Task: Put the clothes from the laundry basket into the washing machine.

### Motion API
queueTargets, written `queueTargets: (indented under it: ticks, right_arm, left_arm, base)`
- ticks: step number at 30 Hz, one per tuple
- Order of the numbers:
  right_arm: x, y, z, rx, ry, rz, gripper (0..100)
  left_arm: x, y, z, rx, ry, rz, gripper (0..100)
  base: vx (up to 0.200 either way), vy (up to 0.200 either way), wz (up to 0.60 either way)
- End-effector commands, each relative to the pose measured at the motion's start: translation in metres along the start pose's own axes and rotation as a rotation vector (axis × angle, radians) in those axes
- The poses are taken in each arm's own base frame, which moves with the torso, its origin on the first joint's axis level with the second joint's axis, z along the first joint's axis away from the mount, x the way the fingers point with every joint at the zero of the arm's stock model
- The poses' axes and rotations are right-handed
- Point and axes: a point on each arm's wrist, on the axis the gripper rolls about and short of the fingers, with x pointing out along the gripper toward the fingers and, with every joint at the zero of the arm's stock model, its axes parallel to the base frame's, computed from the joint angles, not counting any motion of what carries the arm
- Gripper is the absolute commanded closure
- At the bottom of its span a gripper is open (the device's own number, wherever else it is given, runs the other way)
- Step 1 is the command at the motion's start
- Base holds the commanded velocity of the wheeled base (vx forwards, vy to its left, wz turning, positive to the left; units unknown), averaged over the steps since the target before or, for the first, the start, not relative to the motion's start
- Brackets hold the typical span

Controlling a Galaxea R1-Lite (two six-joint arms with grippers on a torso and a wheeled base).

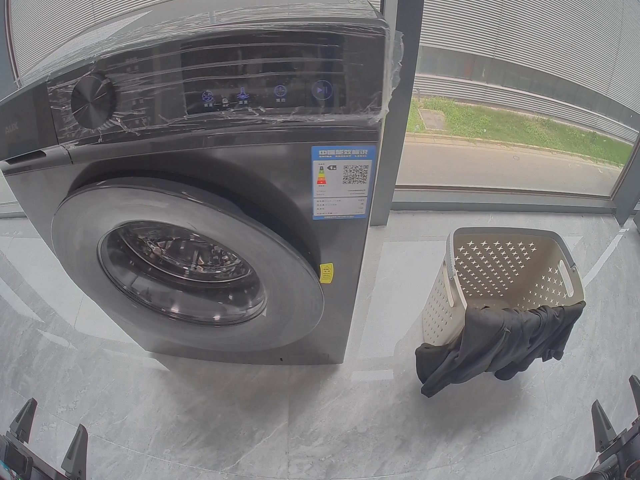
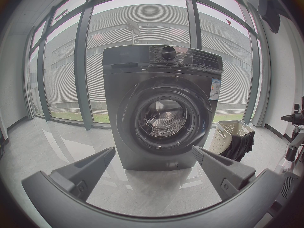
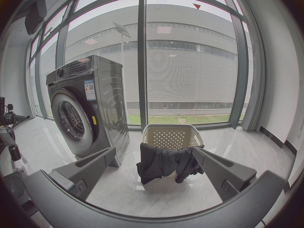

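Both of my grippers hang low over the grey marble floor (image 1: 300, 415), and each has its fingers spread wide with nothing between them. Straight ahead of my left gripper (image 2: 152, 149), well apart from it, stands the dark grey washing machine (image 1: 200, 188). Its round glass door (image 1: 183, 271) is closed, and the steel drum shows through the glass. Clear plastic film wraps the control panel, with the dial (image 1: 92, 100) on the side farther from my right gripper. A blue energy label (image 1: 342, 181) and a small yellow sticker (image 1: 326, 273) sit on the front beside the door, on the basket's side.

Ahead of my right gripper (image 3: 153, 150), also well apart from it, is the cream laundry basket (image 1: 507, 268), standing on the floor just beside the machine and not touching it. A black garment (image 1: 497, 341) is draped over the basket rim nearest my right gripper. Most of it hangs down the outside wall toward the floor. Behind both machine and basket, farther from my grippers, is a tall window (image 3: 190, 64).
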Motion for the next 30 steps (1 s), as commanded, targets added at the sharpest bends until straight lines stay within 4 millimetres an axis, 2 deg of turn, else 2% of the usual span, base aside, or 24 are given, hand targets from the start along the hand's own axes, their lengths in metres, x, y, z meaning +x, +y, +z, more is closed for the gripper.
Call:
queueTargets:
  ticks: [1,25,30]
  right_arm:
    - [0.0012,0.0,-0.0049,0.0,0.016,0.001,0]
    - [0.0012,0.0,-0.0049,0.0,0.016,0.001,0]
    - [0.0012,0.0,-0.0049,0.0,0.016,0.001,0]
  left_arm:
    - [-0.0001,0.0001,-0.0049,0.0,0.0,0.0,0]
    - [-0.0001,0.0001,-0.0049,0.0,0.0,0.0,0]
    - [-0.0001,0.0001,-0.0049,0.0,0.0,0.0,0]
  base:
    - [0.0,0.2,0.0]
    - [0.0,0.2,0.0]
    - [0.0,0.0,0.0]
